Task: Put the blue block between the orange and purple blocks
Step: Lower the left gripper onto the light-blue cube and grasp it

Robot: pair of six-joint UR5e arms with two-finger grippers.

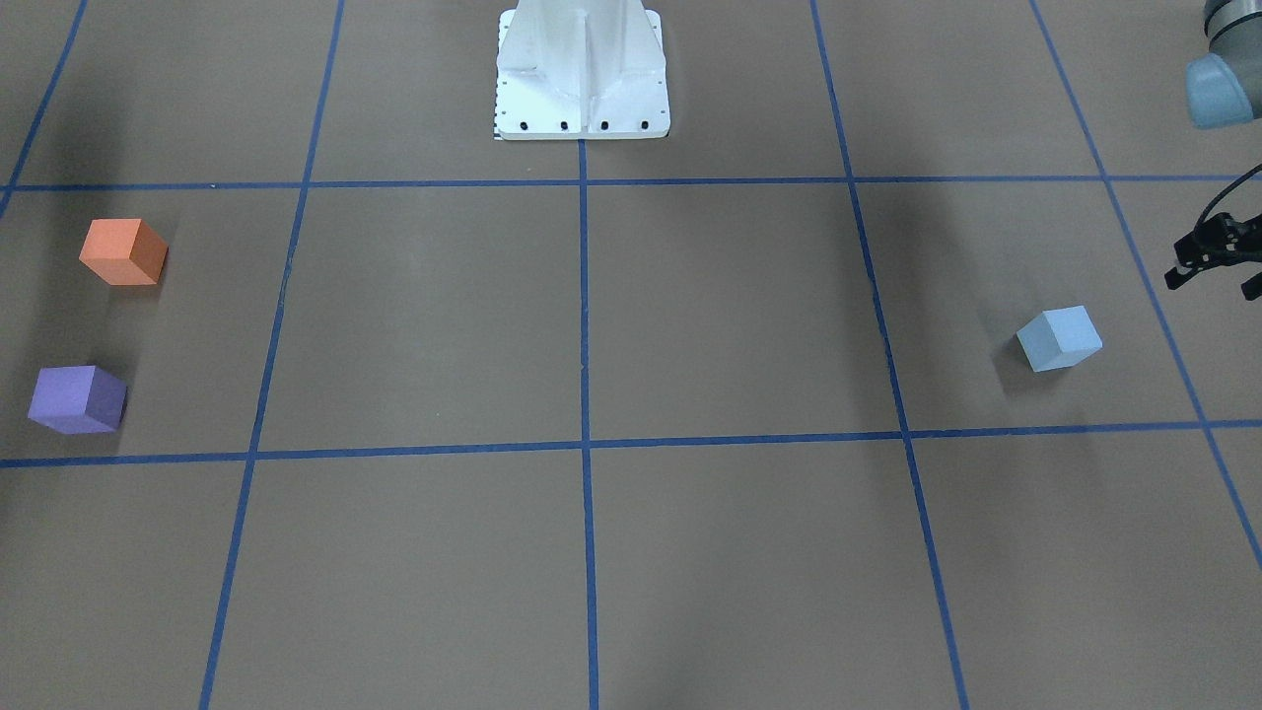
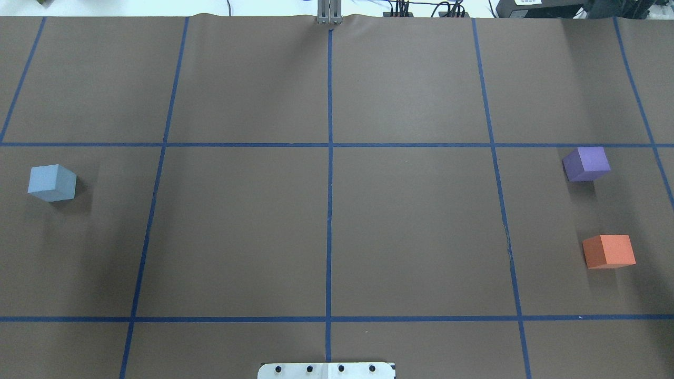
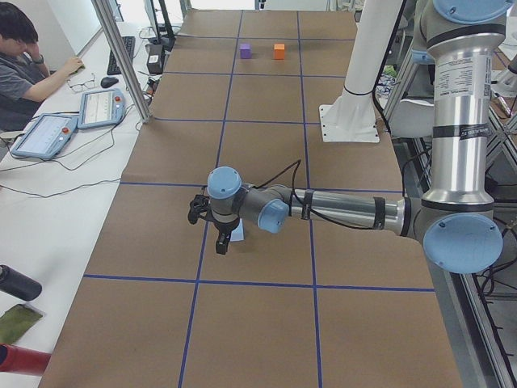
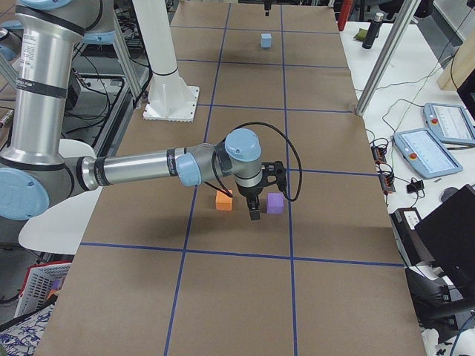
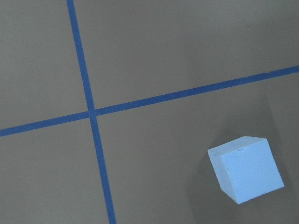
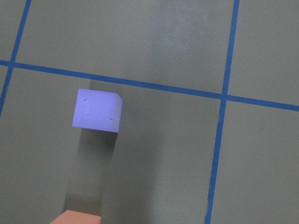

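Note:
The light blue block [image 1: 1060, 338] sits alone on the robot's left side of the brown table; it also shows in the overhead view [image 2: 51, 182] and the left wrist view [image 5: 246, 169]. The orange block [image 2: 608, 251] and the purple block [image 2: 586, 163] sit apart on the robot's right side, with a gap between them. My left gripper [image 1: 1215, 281] hangs open and empty above the table just beside the blue block. My right gripper [image 4: 254, 211] hovers above the gap between the orange block [image 4: 223, 199] and the purple block [image 4: 275, 203]; it is open.
The white robot base [image 1: 582, 74] stands at the table's robot-side edge. Blue tape lines divide the table into squares. An operator [image 3: 24, 65] sits at a side desk with tablets [image 3: 44, 133] beyond the far edge.

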